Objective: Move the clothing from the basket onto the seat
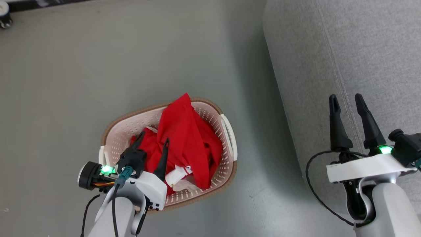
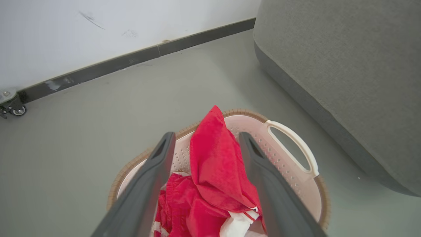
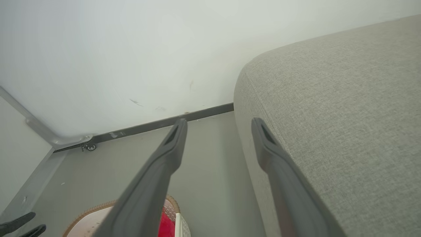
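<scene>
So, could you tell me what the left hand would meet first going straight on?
Probably the red clothing in the basket; its raised fold lies between the open fingers of the left hand.

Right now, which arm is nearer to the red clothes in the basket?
Left. The left arm reaches over the basket, with its open jaws over the clothes. The right arm is away from them, over the grey seat.

The left gripper is at the lower left of the head view, its two dark fingers spread wide and leaning a little right. The right gripper is at the lower right, fingers also apart, pointing up. The pale left forearm and right forearm rise from the bottom edge.
</scene>
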Controlling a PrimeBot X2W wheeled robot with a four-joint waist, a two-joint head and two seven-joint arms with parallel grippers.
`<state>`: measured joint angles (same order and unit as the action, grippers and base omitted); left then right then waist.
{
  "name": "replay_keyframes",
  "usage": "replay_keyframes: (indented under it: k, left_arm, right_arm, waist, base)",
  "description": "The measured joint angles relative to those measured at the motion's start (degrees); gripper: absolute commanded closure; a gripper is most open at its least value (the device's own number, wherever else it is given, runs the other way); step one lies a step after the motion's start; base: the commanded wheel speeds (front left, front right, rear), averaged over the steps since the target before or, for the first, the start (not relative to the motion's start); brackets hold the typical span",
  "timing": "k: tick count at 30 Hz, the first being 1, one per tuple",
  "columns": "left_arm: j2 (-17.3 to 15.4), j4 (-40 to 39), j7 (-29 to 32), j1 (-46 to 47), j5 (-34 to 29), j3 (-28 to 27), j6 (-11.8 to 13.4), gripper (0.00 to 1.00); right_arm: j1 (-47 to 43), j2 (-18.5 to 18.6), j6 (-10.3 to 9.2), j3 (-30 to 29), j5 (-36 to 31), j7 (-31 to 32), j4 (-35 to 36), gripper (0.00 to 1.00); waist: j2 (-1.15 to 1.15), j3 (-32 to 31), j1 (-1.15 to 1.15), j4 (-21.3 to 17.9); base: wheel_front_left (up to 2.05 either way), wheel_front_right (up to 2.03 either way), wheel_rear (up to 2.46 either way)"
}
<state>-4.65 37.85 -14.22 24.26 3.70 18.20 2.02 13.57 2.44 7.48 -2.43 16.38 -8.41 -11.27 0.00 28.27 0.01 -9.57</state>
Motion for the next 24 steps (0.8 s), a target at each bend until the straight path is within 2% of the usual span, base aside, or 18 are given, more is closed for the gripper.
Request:
replay_keyframes:
  k: [12, 24]
  left_arm:
    - [-0.04, 3.6, -0.01, 4.53, 0.01, 0.08, -1.29, 0.0]
    - [-0.86, 7.73, -0.01, 7.85, -0.66, -0.1, -1.37, 0.0]
  right_arm:
    - [3.43, 0.0, 0.0, 1.08, 1.38, -1.58, -0.19, 0.0]
    - [6.8, 0.0, 0.0, 1.66, 2.79, -2.94, -0.43, 0.0]
  waist:
    - [0.0, 5.47, 0.0, -2.35]
    - [0.0, 9.85, 0.0, -4.75]
  base:
    - [0.0, 0.0, 0.0]
    - [0.0, 0.0, 0.0]
